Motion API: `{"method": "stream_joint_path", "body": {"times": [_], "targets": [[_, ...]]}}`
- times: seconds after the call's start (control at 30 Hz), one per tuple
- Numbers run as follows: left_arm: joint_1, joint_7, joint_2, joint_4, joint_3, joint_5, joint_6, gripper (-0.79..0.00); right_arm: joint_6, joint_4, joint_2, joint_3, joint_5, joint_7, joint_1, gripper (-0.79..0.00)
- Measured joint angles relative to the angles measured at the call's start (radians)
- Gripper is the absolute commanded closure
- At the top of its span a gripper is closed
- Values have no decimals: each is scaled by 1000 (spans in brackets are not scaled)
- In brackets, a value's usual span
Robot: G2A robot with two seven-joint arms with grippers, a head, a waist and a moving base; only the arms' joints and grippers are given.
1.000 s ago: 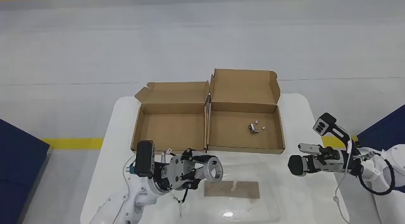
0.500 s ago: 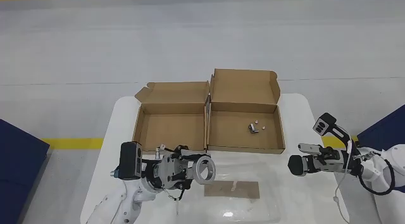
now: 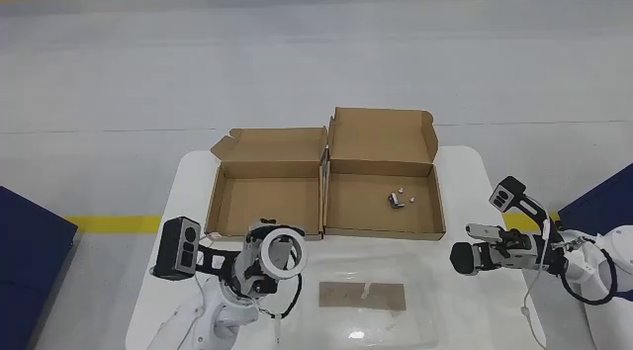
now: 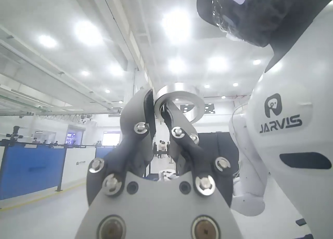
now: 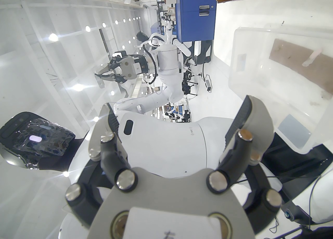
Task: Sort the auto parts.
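Ring (image 4: 179, 88) of bright metal sits at the very tips of the left claw (image 4: 159, 110), which points upward. One finger threads the hole and the other presses the outer wall, pinching the rim between them. It is a plain, smooth, shiny band. Right claw (image 5: 180, 108), well apart, stands spread wide, holding nothing.

The tub (image 5: 235, 50) is clear, glossy plastic with smooth walls; a matt brown sheet (image 3: 362, 296), card by the look of it, lies inside. Under the tub, the table (image 3: 475, 202) is smooth white. Beyond the tub, the left box (image 3: 267, 202) and right box (image 3: 381, 202) are matt brown cardboard. Left of the tub, the ring (image 4: 179, 88) is polished bare metal, pinched by matt grey fingers (image 4: 132, 117) with black pads and bright screws.
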Motion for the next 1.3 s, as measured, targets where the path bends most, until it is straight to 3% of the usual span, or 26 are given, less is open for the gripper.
{"method": "stream_joint_path", "body": {"times": [0.3,0.53,0.97,1.3], "targets": [[2,-6,-1,-2,0,-3,6,0,0,0,0,0,0,0,0,-785],[2,-34,-16,-54,7,-127,56,0,0,0,0,0,0,0,0,-785],[-27,-120,-42,-101,20,-221,108,0,0,0,0,0,0,0,0,-785],[-27,-134,-44,-118,21,-234,115,0,0,0,0,0,0,0,0,-785]]}}
